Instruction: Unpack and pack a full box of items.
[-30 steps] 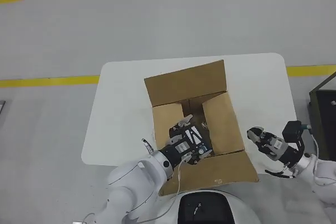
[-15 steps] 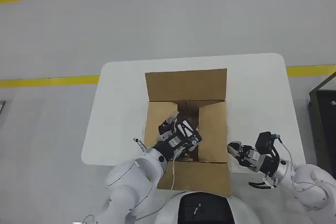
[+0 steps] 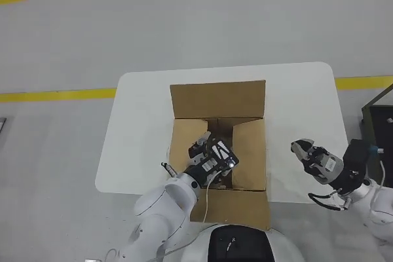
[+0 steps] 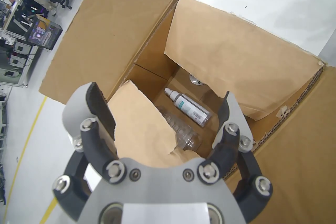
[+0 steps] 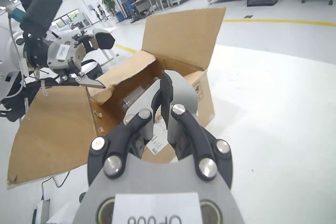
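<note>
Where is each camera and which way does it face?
Top view: above the arms, looking down at table and box; both arms show.
Left wrist view: on the left arm, looking into the box past the open left gripper.
Right wrist view: beside the box, facing its side past the shut right gripper.
Shared: top and right wrist views both show the left gripper over the box.

clear bottle (image 4: 183, 131): partly under inner flap (image 4: 141, 120) | round metal item (image 4: 195, 79): perhaps a cap, half hidden
</note>
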`<state>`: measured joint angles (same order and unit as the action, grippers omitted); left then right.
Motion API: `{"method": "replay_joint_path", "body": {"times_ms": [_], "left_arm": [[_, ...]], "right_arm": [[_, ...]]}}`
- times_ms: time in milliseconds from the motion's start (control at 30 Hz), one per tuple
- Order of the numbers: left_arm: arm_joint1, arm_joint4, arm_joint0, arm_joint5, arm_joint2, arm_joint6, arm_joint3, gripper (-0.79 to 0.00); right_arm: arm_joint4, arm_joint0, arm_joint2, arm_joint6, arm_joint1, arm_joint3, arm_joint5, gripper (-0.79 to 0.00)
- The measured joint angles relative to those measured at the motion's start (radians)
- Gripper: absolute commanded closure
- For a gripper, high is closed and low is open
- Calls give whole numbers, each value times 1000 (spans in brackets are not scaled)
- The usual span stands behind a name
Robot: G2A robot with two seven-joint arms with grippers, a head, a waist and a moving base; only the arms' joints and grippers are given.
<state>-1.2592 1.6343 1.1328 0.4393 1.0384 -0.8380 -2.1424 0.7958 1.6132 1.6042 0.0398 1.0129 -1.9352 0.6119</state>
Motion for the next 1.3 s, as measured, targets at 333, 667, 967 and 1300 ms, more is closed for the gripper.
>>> {"method": "replay_joint_path", "body": {"times_ms": [333, 667, 967, 1300], "left_arm": [[-5, 40, 1, -22, -34, -5, 48, -785], [-46, 204, -124, -113, -187, -115, 251, -785], [-72, 416, -182, -133, -236, -298, 331, -785], [-96, 490, -196, -115, -249, -321, 333, 0]], "right_arm": [[54, 27, 10, -15, 3, -38, -10, 0], [69, 12, -4, -22, 7, -30, -5, 0], [74, 1, -9, -12, 11, -14, -4, 0], [74, -15, -14, -19, 15, -7, -11, 0]]}}
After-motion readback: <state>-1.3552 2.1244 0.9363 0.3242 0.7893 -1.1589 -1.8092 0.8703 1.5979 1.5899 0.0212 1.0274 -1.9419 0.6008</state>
